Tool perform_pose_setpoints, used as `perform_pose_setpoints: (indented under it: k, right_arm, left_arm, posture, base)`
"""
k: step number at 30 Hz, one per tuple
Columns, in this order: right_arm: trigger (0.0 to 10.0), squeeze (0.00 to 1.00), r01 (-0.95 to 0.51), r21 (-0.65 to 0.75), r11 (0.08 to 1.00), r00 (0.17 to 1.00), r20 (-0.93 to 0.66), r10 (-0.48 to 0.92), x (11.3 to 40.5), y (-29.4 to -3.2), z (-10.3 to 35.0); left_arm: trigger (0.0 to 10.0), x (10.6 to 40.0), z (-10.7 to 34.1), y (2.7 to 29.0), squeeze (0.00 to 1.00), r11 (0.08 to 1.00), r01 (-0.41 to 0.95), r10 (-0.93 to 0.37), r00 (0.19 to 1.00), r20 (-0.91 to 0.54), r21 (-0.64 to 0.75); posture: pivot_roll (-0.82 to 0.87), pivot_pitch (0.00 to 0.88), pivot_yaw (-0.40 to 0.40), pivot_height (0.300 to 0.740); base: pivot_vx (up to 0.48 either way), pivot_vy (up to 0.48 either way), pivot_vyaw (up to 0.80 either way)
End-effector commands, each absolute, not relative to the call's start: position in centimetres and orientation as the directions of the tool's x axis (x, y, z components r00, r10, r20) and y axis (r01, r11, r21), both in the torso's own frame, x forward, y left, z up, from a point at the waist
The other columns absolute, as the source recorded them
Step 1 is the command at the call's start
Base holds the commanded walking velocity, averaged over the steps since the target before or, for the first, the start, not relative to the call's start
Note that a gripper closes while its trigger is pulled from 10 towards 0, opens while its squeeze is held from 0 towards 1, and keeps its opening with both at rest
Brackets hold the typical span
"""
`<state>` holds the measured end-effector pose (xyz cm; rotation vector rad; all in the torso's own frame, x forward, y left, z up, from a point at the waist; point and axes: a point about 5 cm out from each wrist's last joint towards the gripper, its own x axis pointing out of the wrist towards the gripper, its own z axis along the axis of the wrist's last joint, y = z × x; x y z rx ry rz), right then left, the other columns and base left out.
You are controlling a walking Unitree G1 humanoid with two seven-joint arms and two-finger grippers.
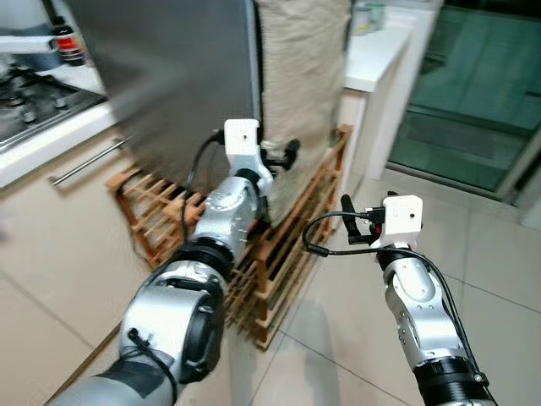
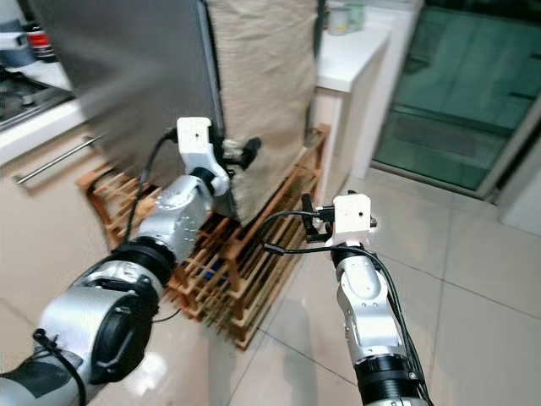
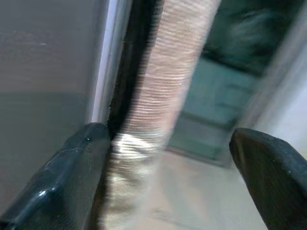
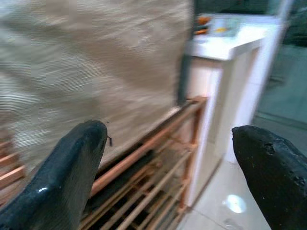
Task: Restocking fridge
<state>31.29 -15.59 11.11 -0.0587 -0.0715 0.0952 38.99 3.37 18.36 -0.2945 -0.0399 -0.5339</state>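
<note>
Left eye view shows you the fridge (image 1: 177, 76), a tall grey steel body that stands on a low wooden rack (image 1: 287, 245) on the tiled floor (image 1: 473, 254). A beige cloth (image 1: 300, 76) hangs down over the fridge door, beside the steel side wall, at the edge of the fridge that is nearer to the white table (image 1: 376, 59).

Your left end effector (image 1: 287, 154) is raised in front of the lower part of the fridge, just at the place where the steel side wall meets the cloth-covered door. In the left wrist view its two fingers (image 3: 62, 177) stand wide apart, with nothing between them, and the dark gap between the steel side wall and the cloth-covered door (image 3: 124, 86) lies just beside one finger. I cannot tell if that finger touches the door.

Your right end effector (image 1: 351, 222) hangs over the floor, near the corner of the wooden rack and apart from the fridge. In the right wrist view its fingers (image 4: 67, 182) are also spread wide and hold nothing; they look toward the cloth, the rack bars and the side of the white table.

At the far left edge you see a stove (image 1: 34, 97) on a counter with a drawer handle (image 1: 89, 161) below it, and a dark bottle (image 1: 63, 38) behind. A glass door (image 1: 473, 93) stands at the right. The fridge front is a little blurred.
</note>
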Motion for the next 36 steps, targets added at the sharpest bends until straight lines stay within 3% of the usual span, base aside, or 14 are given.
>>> perform_pose_setpoints:
  k: [1,7,11,18,24,25,26,29,33,36]
  right_arm:
    - [10.0,0.0,-0.122,-0.06,0.991,0.989,0.074,0.126,31.2,-15.0,11.4]
    - [10.0,0.0,-0.14,-0.059,0.988,0.988,0.059,0.143,30.9,-14.6,11.1]
    - [10.0,0.0,-0.142,-0.05,0.989,0.988,0.06,0.145,30.7,-14.5,11.1]
    - [10.0,0.0,-0.135,-0.035,0.99,0.989,0.048,0.137,30.5,-14.8,11.0]
    - [10.0,0.0,-0.147,-0.034,0.989,0.988,0.037,0.148,30.7,-14.7,10.9]
    - [10.0,0.0,-0.147,-0.034,0.989,0.988,0.037,0.148,30.7,-14.7,10.9]
    - [10.0,0.0,-0.156,-0.03,0.987,0.987,0.031,0.157,30.8,-14.6,10.9]
    - [10.0,0.0,-0.158,-0.03,0.987,0.987,0.027,0.159,31.0,-14.5,10.9]
    - [10.0,0.0,-0.189,-0.01,0.982,0.982,0.011,0.189,31.9,-14.0,11.1]
    - [10.0,0.0,-0.225,-0.037,0.974,0.974,-0.011,0.225,32.7,-13.3,11.3]
  left_arm:
    - [10.0,37.1,21.7,-2.8,0.0,0.627,0.757,-0.72,0.653,0.234,-0.186]
    - [10.0,33.4,22.8,-8.5,0.0,0.377,0.911,-0.858,0.412,0.306,-0.167]
    - [10.0,33.9,22.3,-7.6,0.0,0.429,0.889,-0.84,0.457,0.291,-0.158]
    - [10.0,37.3,19.6,3.1,0.0,0.727,0.668,-0.621,0.738,0.264,-0.156]
    - [10.0,37.0,17.3,13.1,0.0,0.907,0.396,-0.36,0.904,0.231,-0.139]
    - [10.0,37.0,17.3,13.1,0.0,0.907,0.396,-0.36,0.904,0.231,-0.139]
    - [10.0,36.3,17.0,16.1,0.0,0.943,0.308,-0.276,0.935,0.222,-0.126]
    - [10.0,35.5,16.6,18.3,0.0,0.969,0.228,-0.204,0.956,0.209,-0.098]
    - [10.0,32.9,13.9,24.5,0.0,0.991,-0.098,0.107,0.989,0.105,-0.092]
    - [10.0,30.7,11.9,25.3,0.0,0.98,-0.197,0.199,0.979,0.049,-0.039]
  posture:
    - [-0.15,0.0,0.073,0.74]
    - [-0.17,0.0,0.078,0.74]
    - [-0.17,0.0,0.081,0.74]
    - [-0.14,0.0,0.069,0.74]
    - [-0.1,0.0,0.042,0.74]
    - [-0.1,0.0,0.042,0.74]
    - [-0.09,0.0,0.034,0.74]
    - [-0.08,0.0,0.03,0.74]
    - [-0.06,0.0,0.021,0.74]
    - [-0.05,0.0,0.015,0.74]
  base:
    - [0.0,0.0,0.0]
    - [0.0,0.0,0.0]
    - [0.0,0.0,0.0]
    - [0.0,0.0,0.0]
    - [0.0,0.0,0.0]
    - [0.0,0.0,0.0]
    - [0.0,0.0,0.0]
    - [0.0,0.0,0.0]
    - [0.0,0.0,0.15]
    - [0.0,0.0,0.56]
